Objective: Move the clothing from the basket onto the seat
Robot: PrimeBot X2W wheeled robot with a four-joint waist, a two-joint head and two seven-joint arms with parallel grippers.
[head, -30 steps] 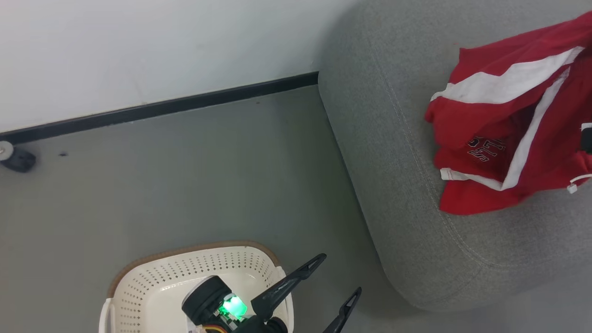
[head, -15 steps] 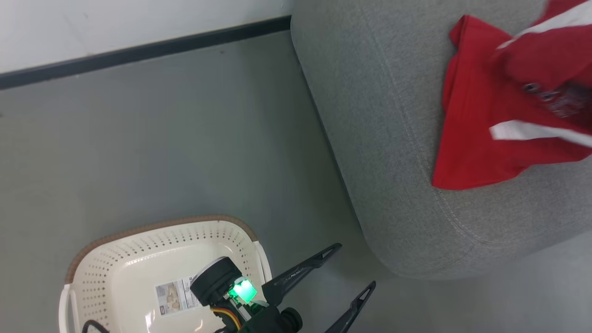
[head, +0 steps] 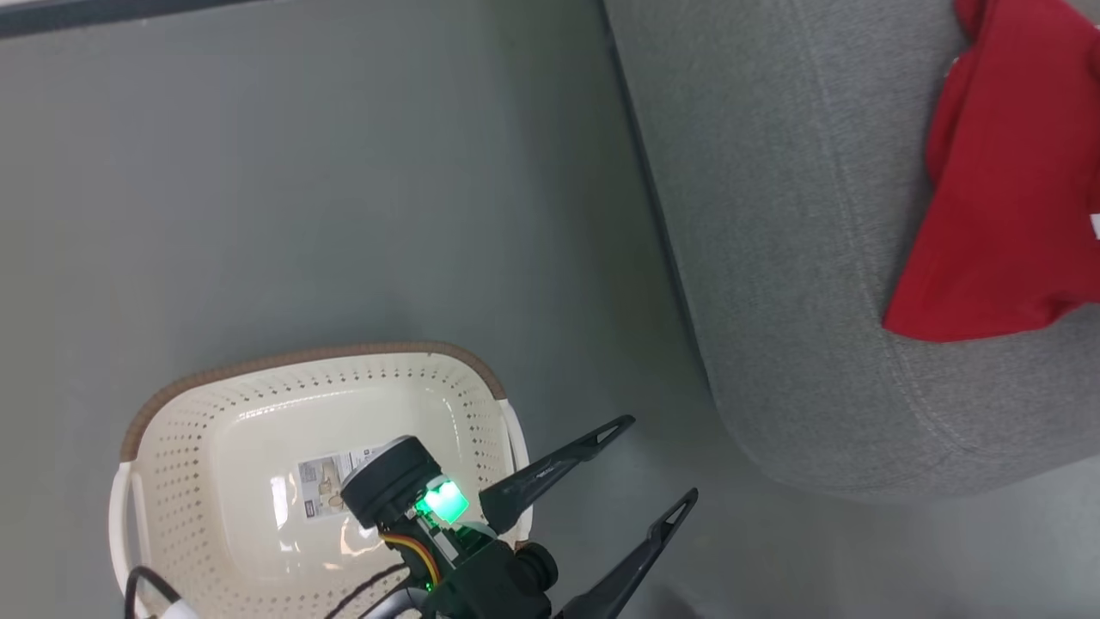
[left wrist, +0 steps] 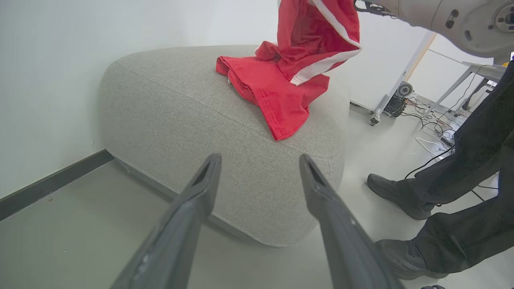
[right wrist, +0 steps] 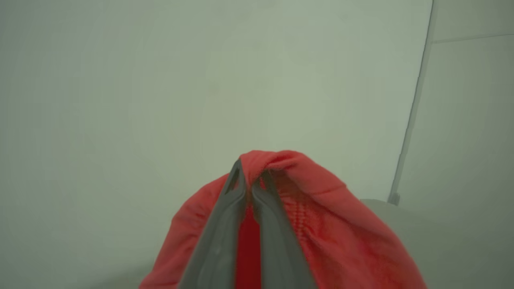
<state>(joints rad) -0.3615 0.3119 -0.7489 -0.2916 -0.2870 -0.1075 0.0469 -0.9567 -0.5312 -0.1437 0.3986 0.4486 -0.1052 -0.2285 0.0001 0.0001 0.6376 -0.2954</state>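
- Plainly, the clothing is at the seat (left wrist: 180, 104): a plain garment (left wrist: 277, 100) lies flat on the top cushion. One corner of it reaches the front edge nearest the left gripper.
- A striped garment (left wrist: 317, 36) hangs straight above the plain one, long axis vertical. Its lower folds seem to touch the plain one, though contact is hard to confirm.
- That striped piece hangs from the right gripper (right wrist: 251, 170), whose fingers are pinched together on a fold of red fabric. The cloth drapes down both sides of them.
- The right forearm (left wrist: 441, 16) reaches in over the seat from above, so this arm is the one placed to act.
- Judging from this, the next move is downward: lower the piece and let go, since the cushion lies directly beneath it.
- The left gripper (head: 662, 457) is spread wide and holds nothing. It hovers over the floor (head: 344, 172) between the basket (head: 301, 365) and the seat, pointing toward the seat.
- No red fabric shows in the visible part of the basket, just a label (head: 331, 481).
- A person (left wrist: 401, 192) stands just beside the seat.
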